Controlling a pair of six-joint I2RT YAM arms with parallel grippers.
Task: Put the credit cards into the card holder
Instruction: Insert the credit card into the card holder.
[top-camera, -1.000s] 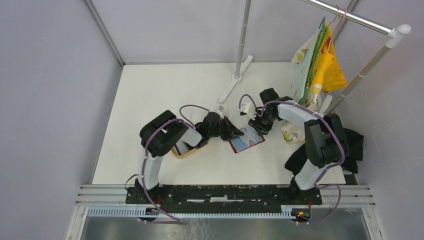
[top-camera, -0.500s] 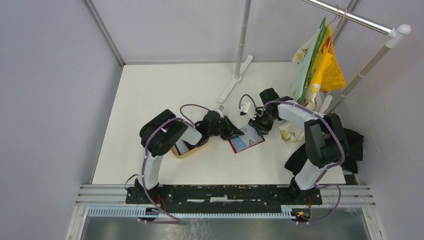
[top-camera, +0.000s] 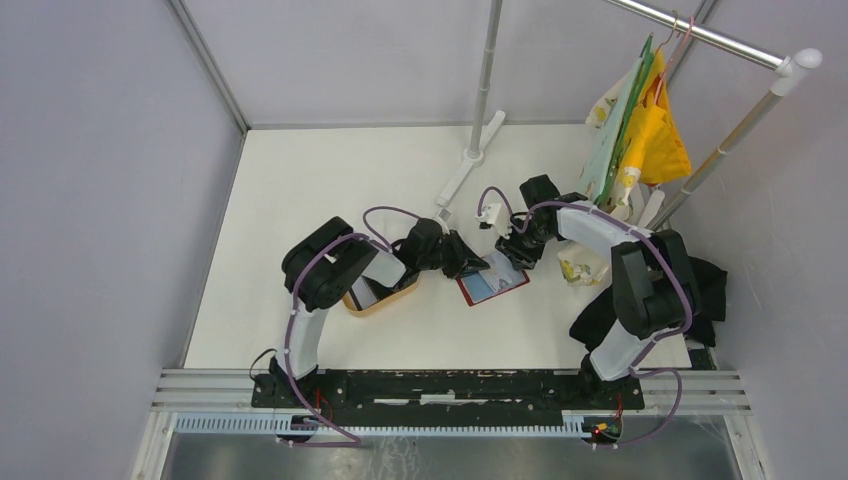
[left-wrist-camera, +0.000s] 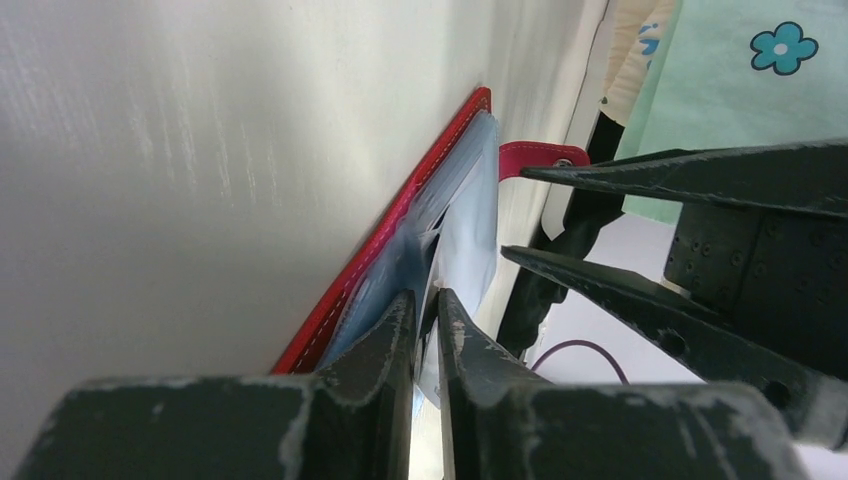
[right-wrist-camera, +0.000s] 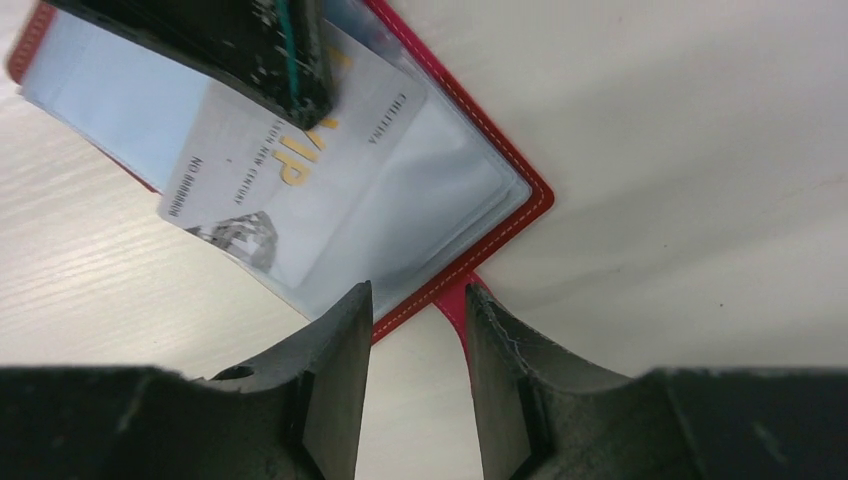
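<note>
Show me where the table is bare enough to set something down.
Bare: the far-left table between the side wall and pole base; also the near strip between the wallet and the arm mounts. Crowded: the centre, where left gripper and right gripper meet beside the tray; bags fill the right.

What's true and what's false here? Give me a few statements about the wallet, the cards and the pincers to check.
The red card holder lies open on the table. True.
A pale card marked VIP lies on the holder. True.
The right pincer is clamped on that card. False: its jaws stand apart at the red snap tab, off the card.
The wooden tray is empty. False: a card lies in it.
</note>
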